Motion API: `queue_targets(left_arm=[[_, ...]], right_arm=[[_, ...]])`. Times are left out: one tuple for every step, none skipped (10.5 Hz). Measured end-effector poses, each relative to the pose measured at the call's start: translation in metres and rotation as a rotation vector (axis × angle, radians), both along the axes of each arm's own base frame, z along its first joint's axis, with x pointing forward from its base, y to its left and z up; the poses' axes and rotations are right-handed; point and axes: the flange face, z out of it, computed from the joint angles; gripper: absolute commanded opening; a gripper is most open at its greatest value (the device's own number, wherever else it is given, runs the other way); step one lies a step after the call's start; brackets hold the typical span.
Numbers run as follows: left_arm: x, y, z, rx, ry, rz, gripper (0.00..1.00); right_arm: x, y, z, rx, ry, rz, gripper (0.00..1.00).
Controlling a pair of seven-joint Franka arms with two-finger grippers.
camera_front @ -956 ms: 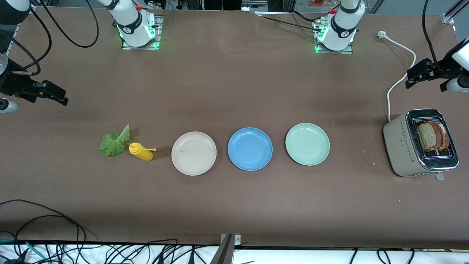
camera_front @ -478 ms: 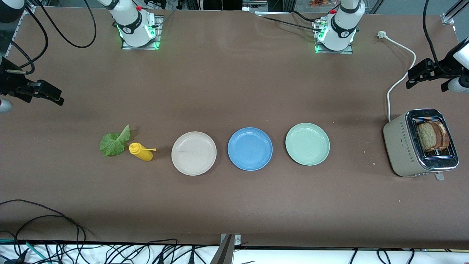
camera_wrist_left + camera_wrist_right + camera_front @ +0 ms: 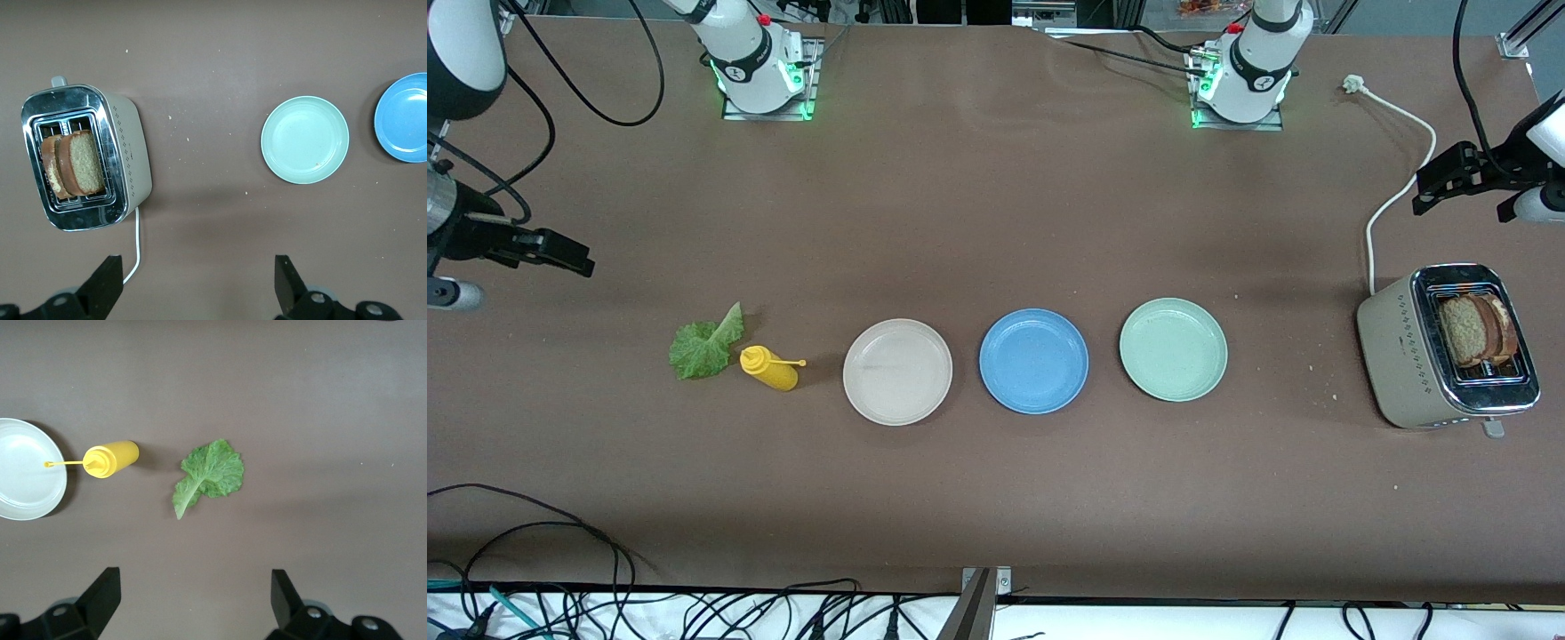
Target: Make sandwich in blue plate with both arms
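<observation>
1. Hovering spread-fingered: left gripper (image 3: 1427, 188) above toaster (image 3: 1449, 347) holding bread slices (image 3: 1480, 331); right gripper (image 3: 569, 258) over lettuce leaf (image 3: 704, 345).
2. Starting out; blue plate (image 3: 1033, 360) lying bare between both.
3. Needing descent onto bread.

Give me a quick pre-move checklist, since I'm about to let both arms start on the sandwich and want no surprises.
1. Blue plate empty and ready, between the beige plate and the mint-green plate: ok.
2. Bread slices standing in the toaster slots, tops exposed for a grasp: ok.
3. Lettuce leaf lying flat on the table, apart from the yellow mustard bottle: ok.
4. Left pincer open, holding nothing, up in the air by the toaster's end of the table: ok.
5. Right pincer open, holding nothing, above the table by the lettuce: ok.
6. Toaster switched off and bread cool: cannot tell.
</observation>
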Motion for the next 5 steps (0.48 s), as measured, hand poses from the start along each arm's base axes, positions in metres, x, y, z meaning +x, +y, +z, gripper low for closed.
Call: queue_targets(left_arm=[[0.0,-0.0001,0.0,0.0,0.0,0.0,1.0],[0.0001,-0.0001,0.0,0.0,0.0,0.0,1.0],[0.0001,0.0,0.0,0.0,0.0,0.0,1.0],[0.0001,-0.0001,-0.0001,0.0,0.0,0.0,1.0],[0.0001,-0.0001,-0.0001,0.0,0.0,0.0,1.0]], right_arm=[[0.0022,0.0003,-0.0039,-0.001,0.006,0.0,1.0],[0.0025,0.0004,-0.0032,-0.001,0.004,0.0,1.0],[0.0025,0.0004,-0.0011,-0.001,0.001,0.001,1.0],[0.0026,0.0008,0.0012,-0.001,-0.003,0.001,1.0],[0.0027,0.0024,0.0027,-0.001,-0.006,0.004,1.0]])
